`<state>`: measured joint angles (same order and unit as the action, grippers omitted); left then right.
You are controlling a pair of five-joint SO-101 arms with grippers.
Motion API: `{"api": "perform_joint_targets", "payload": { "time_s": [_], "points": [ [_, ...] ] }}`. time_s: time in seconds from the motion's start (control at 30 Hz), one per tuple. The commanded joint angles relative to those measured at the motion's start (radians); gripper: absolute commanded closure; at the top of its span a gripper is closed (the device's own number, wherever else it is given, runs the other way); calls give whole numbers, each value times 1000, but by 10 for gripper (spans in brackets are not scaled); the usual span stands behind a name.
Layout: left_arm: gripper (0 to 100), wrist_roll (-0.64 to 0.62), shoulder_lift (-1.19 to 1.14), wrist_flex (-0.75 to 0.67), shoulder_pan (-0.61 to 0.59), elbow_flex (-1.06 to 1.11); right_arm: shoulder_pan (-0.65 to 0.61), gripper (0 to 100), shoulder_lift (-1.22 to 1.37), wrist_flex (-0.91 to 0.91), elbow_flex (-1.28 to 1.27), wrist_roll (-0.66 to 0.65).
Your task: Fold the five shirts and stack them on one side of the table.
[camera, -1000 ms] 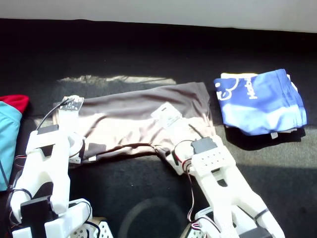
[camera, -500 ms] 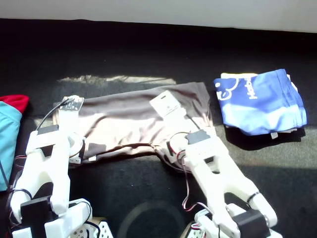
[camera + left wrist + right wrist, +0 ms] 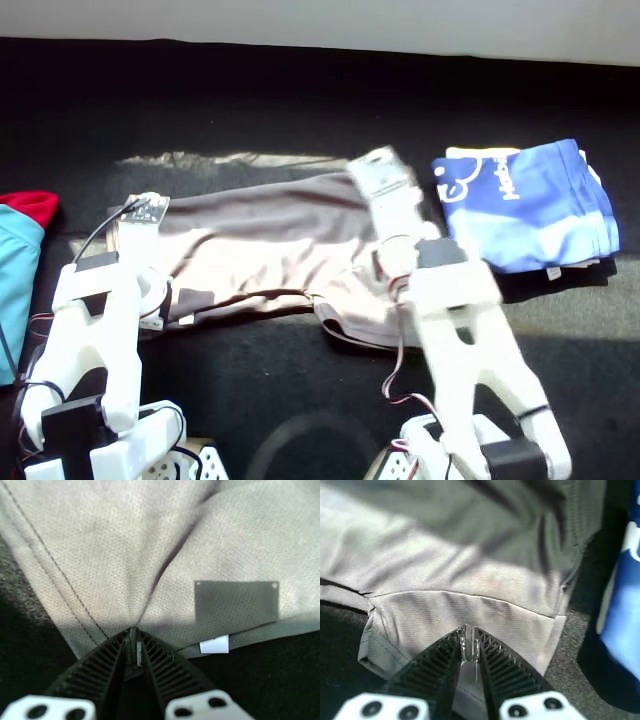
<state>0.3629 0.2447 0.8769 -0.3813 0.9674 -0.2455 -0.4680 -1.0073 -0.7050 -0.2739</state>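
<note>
A grey shirt (image 3: pixel 270 235) lies spread across the middle of the dark table (image 3: pixel 300 100). At its near left corner my left gripper (image 3: pixel 160 312) is shut on the hem (image 3: pixel 134 647), beside a dark patch (image 3: pixel 235 600) and a small white tag (image 3: pixel 214 644). The right gripper (image 3: pixel 392 215) reaches over the shirt's right part, toward the far edge. It is nearly shut and holds nothing, just above the grey cloth (image 3: pixel 470 647). A folded blue shirt (image 3: pixel 530 200) tops a small stack at the right, showing blue (image 3: pixel 625 595) in the right wrist view.
A dark shadow (image 3: pixel 560 278) lies beside the blue shirt. A teal shirt (image 3: pixel 15 280) and a red one (image 3: pixel 30 205) sit at the left edge. Bare dark table stretches along the far side and near the front between the arms.
The right arm has stretched away from the near edge toward the far right, carrying nothing with it. The left arm has kept still.
</note>
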Motion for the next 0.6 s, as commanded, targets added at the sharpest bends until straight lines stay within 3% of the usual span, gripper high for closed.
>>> {"api": "perform_joint_targets", "payload": {
  "time_s": [0.0,0.13,0.57],
  "points": [
    [991,2,-5,-14,5,5,91,874,-62,-97,74,12],
    [991,2,-5,-14,5,5,130,868,-62,-108,16,12],
    [991,2,-5,-14,5,5,156,872,-33,153,-214,12]
  ]
}}
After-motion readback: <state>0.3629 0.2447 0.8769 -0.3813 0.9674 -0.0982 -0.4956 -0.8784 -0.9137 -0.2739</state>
